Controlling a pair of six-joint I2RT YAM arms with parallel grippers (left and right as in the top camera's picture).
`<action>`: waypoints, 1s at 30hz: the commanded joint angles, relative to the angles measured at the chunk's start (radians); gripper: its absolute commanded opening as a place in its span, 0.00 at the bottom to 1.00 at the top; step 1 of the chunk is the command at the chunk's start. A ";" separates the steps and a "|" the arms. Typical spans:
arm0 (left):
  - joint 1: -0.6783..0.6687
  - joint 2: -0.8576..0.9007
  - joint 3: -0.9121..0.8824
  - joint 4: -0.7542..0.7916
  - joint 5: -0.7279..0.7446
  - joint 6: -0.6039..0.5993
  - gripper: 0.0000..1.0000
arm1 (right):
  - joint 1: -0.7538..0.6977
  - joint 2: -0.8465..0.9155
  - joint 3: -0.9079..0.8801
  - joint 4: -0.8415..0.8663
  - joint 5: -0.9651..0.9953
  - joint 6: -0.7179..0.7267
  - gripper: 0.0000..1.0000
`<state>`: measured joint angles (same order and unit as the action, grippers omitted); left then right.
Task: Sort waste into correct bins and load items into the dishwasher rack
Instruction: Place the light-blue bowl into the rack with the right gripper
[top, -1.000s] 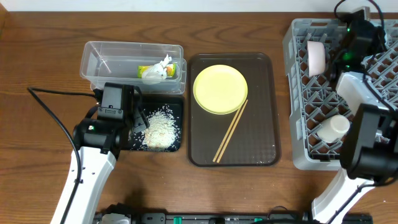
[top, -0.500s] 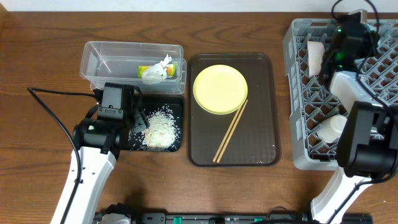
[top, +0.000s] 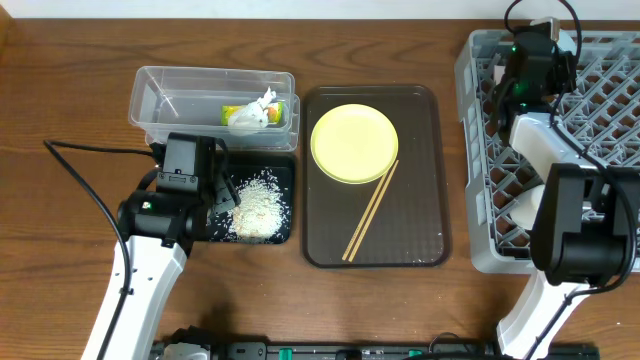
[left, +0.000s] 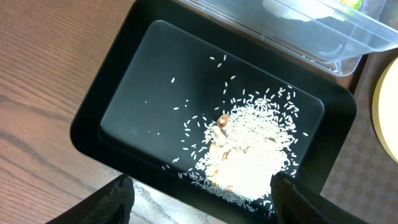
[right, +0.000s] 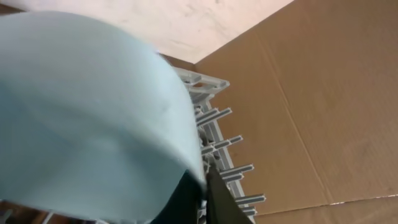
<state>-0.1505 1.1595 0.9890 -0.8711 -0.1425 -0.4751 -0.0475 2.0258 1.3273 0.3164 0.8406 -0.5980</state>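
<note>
We see the left gripper (left: 202, 202) hanging over the black tray (left: 118, 99), its fingers spread apart and holding nothing. The rice (left: 249, 149) lies heaped in the end of that tray nearer the brown serving tray (top: 420, 230). Just behind, the clear tub (top: 165, 95) holds the wrapper (top: 233, 111) and the tissue (top: 266, 103) side by side. On the serving tray we find the yellow plate (top: 354, 143), with the chopsticks (top: 371, 210) lying slantwise against its near edge. The right gripper (right: 200, 202) is over the far left corner of the dishwasher rack (top: 610, 90), pinched tight on the rim of the light blue bowl (right: 87, 112). The white cup (top: 520, 210) sits in the rack, partly behind the right arm
</note>
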 joint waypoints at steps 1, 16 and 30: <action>0.006 0.004 -0.009 -0.003 -0.023 -0.017 0.73 | -0.026 -0.044 0.000 0.000 0.025 0.021 0.01; 0.006 0.004 -0.009 -0.003 -0.023 -0.017 0.73 | -0.061 -0.063 0.000 0.090 0.131 -0.021 0.01; 0.006 0.004 -0.009 -0.003 -0.023 -0.017 0.73 | -0.064 -0.060 0.000 -0.045 0.150 0.066 0.01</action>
<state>-0.1505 1.1595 0.9890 -0.8711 -0.1425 -0.4751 -0.0914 1.9923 1.3266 0.2924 0.9710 -0.6220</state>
